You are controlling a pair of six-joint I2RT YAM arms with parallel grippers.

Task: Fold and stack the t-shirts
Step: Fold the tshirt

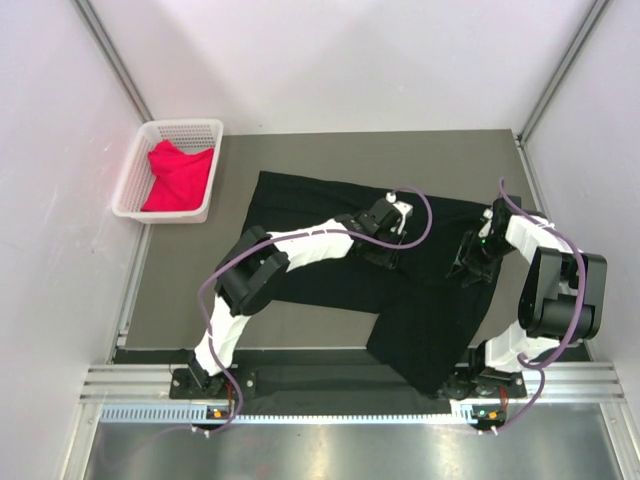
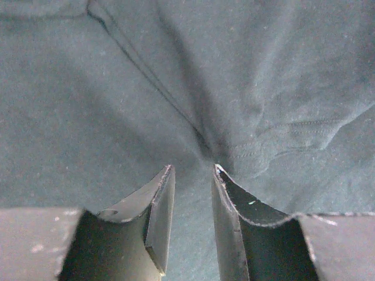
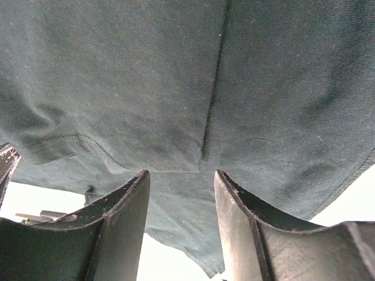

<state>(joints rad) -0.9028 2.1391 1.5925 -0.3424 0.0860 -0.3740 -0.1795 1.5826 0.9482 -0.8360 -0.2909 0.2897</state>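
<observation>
Half-closed left end effector [image 2: 193, 168] empty, over black t-shirt [image 2: 88, 105]; right end effector [image 3: 181, 172] unclear.

The black t-shirt [image 1: 300, 200] is matt knitted cloth with stitched seams. The red-pink t-shirt [image 1: 180, 175] is soft matt cloth. The basket [image 1: 130, 185], at 10 o'clock, is glossy white plastic lattice. The left fingers [image 2: 161, 211] are dark and scuffed. The table [image 1: 400, 155] is matt grey.

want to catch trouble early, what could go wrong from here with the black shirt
The black t-shirt hangs over the near edge of the table beside the right arm's base, so it may slide off or snag there. The left pincer is still empty and may pinch only a small bunch of cloth, which could slip when pulled.
</observation>
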